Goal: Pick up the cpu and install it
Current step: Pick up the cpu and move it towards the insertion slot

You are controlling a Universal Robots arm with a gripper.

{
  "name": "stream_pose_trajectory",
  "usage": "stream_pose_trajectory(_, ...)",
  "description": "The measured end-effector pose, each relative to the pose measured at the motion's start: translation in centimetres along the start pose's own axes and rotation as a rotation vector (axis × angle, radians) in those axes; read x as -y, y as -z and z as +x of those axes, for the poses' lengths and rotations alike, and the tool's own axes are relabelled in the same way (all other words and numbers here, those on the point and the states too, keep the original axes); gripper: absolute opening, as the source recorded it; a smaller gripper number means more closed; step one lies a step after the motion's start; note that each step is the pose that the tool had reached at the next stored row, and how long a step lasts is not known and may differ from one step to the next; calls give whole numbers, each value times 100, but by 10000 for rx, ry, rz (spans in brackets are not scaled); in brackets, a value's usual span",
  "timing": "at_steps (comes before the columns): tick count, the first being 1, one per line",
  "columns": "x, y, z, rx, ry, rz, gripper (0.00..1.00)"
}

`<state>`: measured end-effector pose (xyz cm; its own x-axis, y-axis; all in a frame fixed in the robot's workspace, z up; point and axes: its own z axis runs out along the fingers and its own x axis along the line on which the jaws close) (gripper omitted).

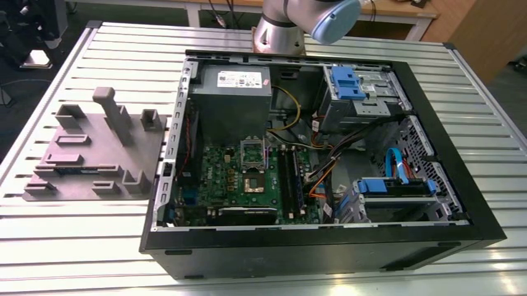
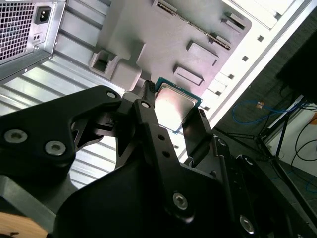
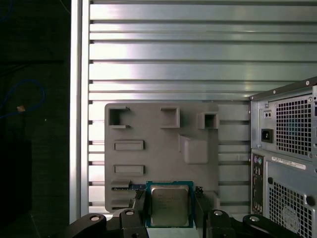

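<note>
Silver-topped with a green rim, the cpu (image 3: 168,206) is clamped between the two black fingers (image 3: 139,206) of the end effector (image 3: 169,210). In both wrist views we see it held in front of the grey holder tray (image 3: 163,144). How far off the tray it hangs, we honestly can't tell. One edge tucks behind the end effector's body in the first wrist view, and a corner hides behind a finger in the second wrist view.

In the exterior view the arm (image 1: 284,28) gets chopped by the picture's edge at the far side of the desk (image 1: 107,246). The tray lies on the exterior view's left, just beside the open computer case (image 1: 329,246), with bare slats round its other sides. Inside the case the motherboard socket (image 1: 252,165) looks flipped open. Memory slots (image 1: 290,176) and cables (image 1: 323,179) crowd it on the exterior view's right.
</note>
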<state>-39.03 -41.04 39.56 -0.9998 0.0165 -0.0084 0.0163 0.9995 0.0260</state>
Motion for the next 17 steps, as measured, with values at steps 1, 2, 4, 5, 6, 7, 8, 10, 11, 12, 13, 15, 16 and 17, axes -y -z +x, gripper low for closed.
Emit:
stream_pose_trajectory(1, 0, 0, -4, 0, 0, 0, 47)
stream_pose_trajectory(2, 0, 0, -8, 1, 0, 0, 47)
stream_pose_trajectory(4, 0, 0, -15, 0, 0, 0, 47)
stream_pose_trajectory(5, 0, 0, -19, 0, 0, 0, 47)
stream_pose_trajectory(6, 0, 0, -23, 1, 0, 0, 47)
stream_pose_trajectory(7, 0, 0, -27, 0, 0, 0, 47)
stream_pose_trajectory(8, 0, 0, -30, 0, 0, 0, 47)
stream_pose_trajectory(10, 0, 0, -37, 0, 0, 0, 47)
stream_pose_trajectory(11, -1, 0, -41, 0, 0, 1, 47)
stream_pose_trajectory(12, -1, -1, -44, 0, 0, 0, 47)
stream_pose_trajectory(13, -1, -1, -47, 1, 0, 0, 47)
stream_pose_trajectory(15, -1, -1, -55, 1, 0, 0, 47)
stream_pose_trajectory(16, -1, -1, -58, 1, 0, 0, 47)
stream_pose_trajectory(17, -1, -1, -61, 0, 0, 0, 47)
